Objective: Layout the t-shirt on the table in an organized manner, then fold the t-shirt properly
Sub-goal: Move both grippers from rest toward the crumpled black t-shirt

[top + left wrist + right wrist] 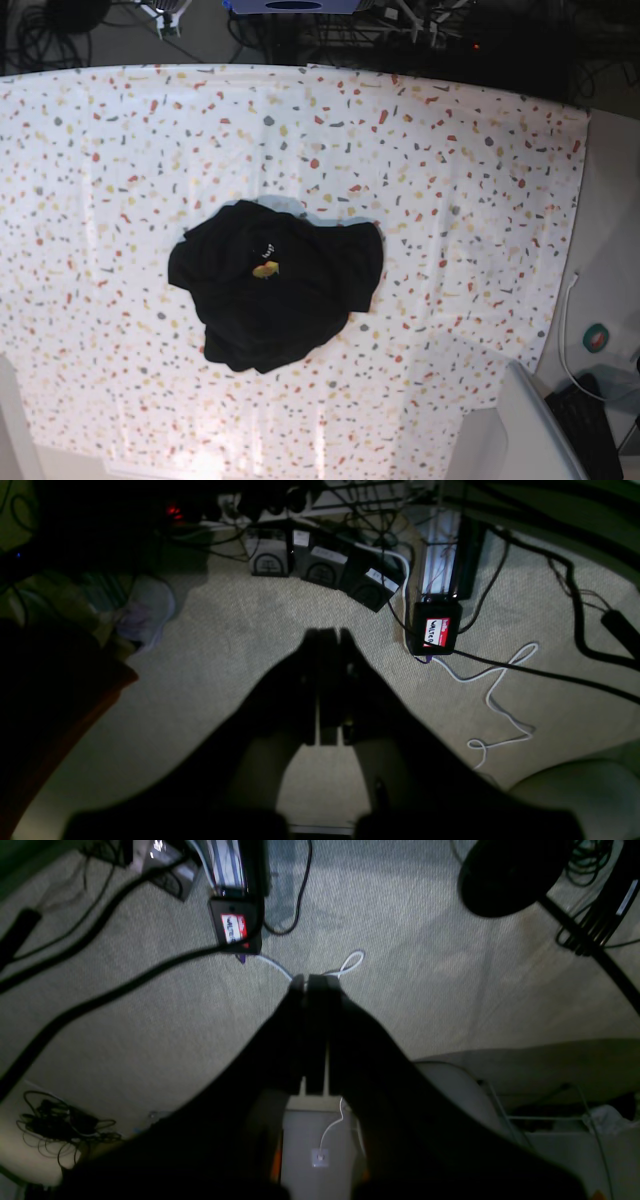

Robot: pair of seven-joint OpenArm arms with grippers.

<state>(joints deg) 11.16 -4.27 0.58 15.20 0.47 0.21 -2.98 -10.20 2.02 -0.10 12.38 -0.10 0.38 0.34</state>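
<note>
Both pincers closed and empty, away from the table; t-shirt crumpled mid-table.

Left gripper [327, 632] at centre of the left wrist view: dark fingers pressed together, nothing between, hanging above grey carpet [240, 650] with a black box [434, 628] bearing a red-and-white label to the right of centre and a looping white cable [500, 700] lower right. Right gripper [310, 980] at centre of the right wrist view: likewise pinched shut on nothing, over the same carpet, tips in line with a white cable loop and thick black cables crossing the left half. Both grippers' tips seen at the top edge of the base view. T-shirt [275, 285] bunched in a rough black heap just left of centre of the flecked table [480, 150], a small yellow-orange patch of print showing near its middle, not laid out, not folded.
</note>
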